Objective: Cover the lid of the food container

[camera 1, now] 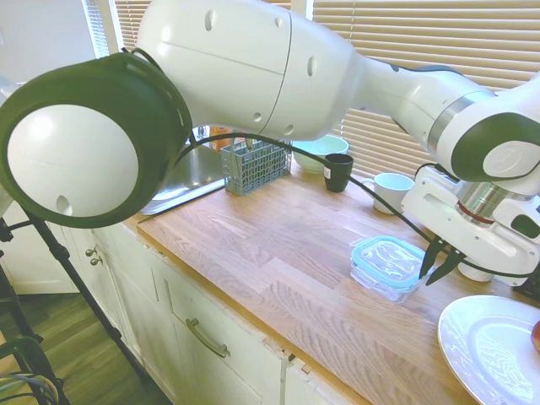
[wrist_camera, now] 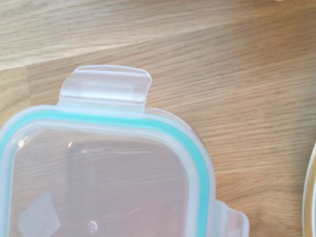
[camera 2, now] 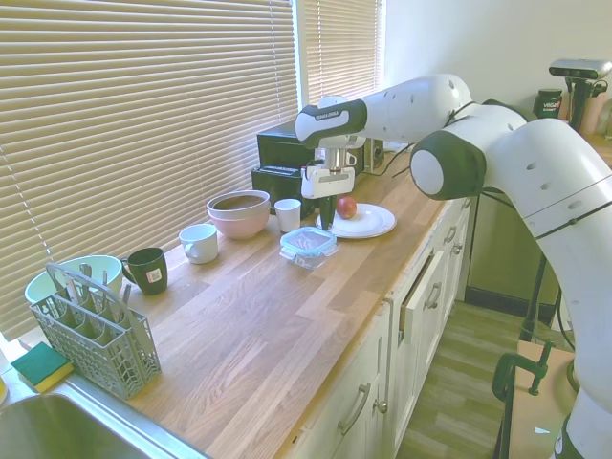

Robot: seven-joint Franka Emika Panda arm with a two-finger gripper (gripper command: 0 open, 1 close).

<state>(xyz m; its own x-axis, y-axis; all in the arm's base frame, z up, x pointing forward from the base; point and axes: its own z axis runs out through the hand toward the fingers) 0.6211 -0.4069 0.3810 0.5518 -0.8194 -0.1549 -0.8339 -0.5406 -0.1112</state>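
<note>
First exterior view
Lid (camera 1: 389,257): lies flat on the container (camera 1: 384,279), teal rim square with the glass; judged seated, tabs perhaps not snapped.
Place: around the middle of the counter's depth, between the white mug (camera 1: 391,191) and the plate (camera 1: 489,350).
Gripper (camera 1: 440,261): just beside the lid's right edge, fingers spread a little with nothing between them, tips pointing down; judged let go of the lid.
Cut off: plate runs out of frame at the right; a red sliver on it cannot be identified here.
Hidden: the arm's big joint blocks the counter's left end and most of the sink.

Second exterior view
Container: toward the counter's far end, in front of the plate bearing an apple (camera 2: 346,207), with the pink bowl (camera 2: 239,212) to its far side.
Gripper: hangs straight above the container's far edge; finger gap too small to read here.
Other stock: black mug (camera 2: 147,270), green bowl (camera 2: 67,279), cutlery rack (camera 2: 94,330), grouped at the sink end, well apart from the work.

Wrist view
Lid: one corner fills the frame, one tab whole, another cut by the frame.
Unclear: whether tabs are latched; glass walls barely show through the plastic.
</note>
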